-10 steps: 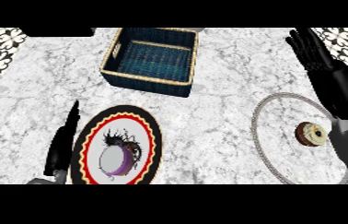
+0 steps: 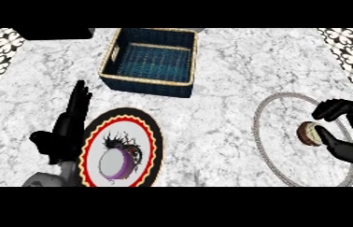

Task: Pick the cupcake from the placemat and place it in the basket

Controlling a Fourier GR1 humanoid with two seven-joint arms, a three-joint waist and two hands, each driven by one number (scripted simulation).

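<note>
Right hand point(image 2: 335, 128) curls around the cupcake point(image 2: 309, 133), fingers above, thumb below, ready to lift. Cupcake sits on the round placemat point(image 2: 265, 145), between my fingertips and thumb. Basket point(image 2: 151, 61) lies ahead, slightly to my left, mouth up. Left hand point(image 2: 69, 123) rests open beside the patterned plate point(image 2: 153, 142).

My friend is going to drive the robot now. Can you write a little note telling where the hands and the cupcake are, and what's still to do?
Right hand: at the cupcake, fingers and thumb curling round it; cupcake not lifted yet.
Left hand: open, fingers straight, resting beside the decorated plate, holding nothing.
Cupcake: on the round grey placemat, at the right edge of the view.
Basket: at the top middle of the counter, nothing visible inside.
Done: the right hand has got to the cupcake.
Left: lift it, carry it left and up to the basket, put it in.
</note>
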